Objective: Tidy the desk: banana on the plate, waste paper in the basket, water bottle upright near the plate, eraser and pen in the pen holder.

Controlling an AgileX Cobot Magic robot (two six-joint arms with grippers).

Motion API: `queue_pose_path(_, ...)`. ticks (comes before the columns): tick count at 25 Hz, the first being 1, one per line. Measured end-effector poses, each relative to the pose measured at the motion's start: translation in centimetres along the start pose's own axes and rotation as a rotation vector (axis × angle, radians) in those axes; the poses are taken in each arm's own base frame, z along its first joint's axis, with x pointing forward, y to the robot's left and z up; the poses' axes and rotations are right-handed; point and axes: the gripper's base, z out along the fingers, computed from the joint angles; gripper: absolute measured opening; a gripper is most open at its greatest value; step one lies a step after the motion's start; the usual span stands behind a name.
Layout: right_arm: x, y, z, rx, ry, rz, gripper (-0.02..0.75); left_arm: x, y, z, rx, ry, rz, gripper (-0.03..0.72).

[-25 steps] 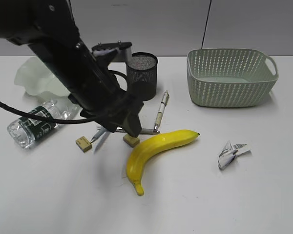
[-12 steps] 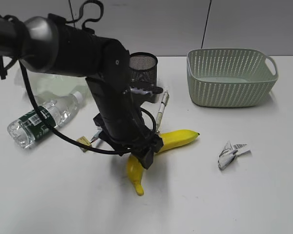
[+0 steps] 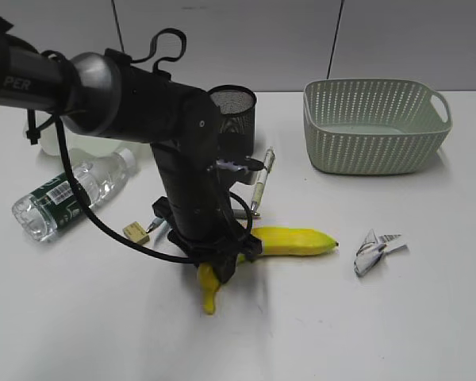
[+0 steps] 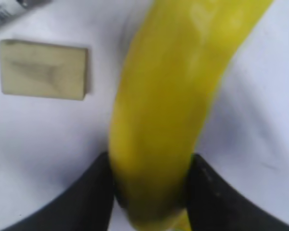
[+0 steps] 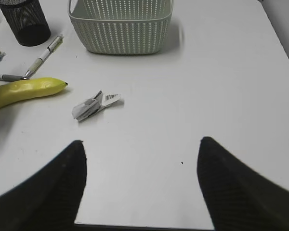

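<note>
Pinching banana (image 4: 159, 106), seemingly; eraser (image 4: 42, 70) beside.

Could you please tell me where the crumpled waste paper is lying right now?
In the exterior view the small crumpled white waste paper lies on the white desk at right, just beyond the yellow banana's dark tip and in front of the sage-green perforated basket.

The desk (image 3: 397, 317) bears banana (image 3: 293, 240), waste paper (image 3: 373, 252), basket (image 3: 374, 127), water bottle (image 3: 67, 194)
</note>
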Motion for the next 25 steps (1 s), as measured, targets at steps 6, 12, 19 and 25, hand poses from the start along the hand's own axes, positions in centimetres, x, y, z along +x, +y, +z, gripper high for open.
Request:
queue_pose_path(6,0.0,0.0,0.0,0.000,0.000,0.000,0.564,0.2,-0.2,-1.7,0.004,-0.013,0.004,0.318)
queue_pose_path(12,0.0,0.0,0.0,0.000,0.000,0.000,0.564,1.5,-1.0,-8.4,0.032,-0.090,0.019,0.318)
queue_pose_path(19,0.0,0.0,0.0,0.000,0.000,0.000,0.564,3.6,2.9,-17.5,-0.136,-0.317,-0.061,0.318)
queue_pose_path(25,0.0,0.0,0.0,0.000,0.000,0.000,0.564,4.5,13.4,-19.0,-0.308,-0.335,-0.308,0.318)
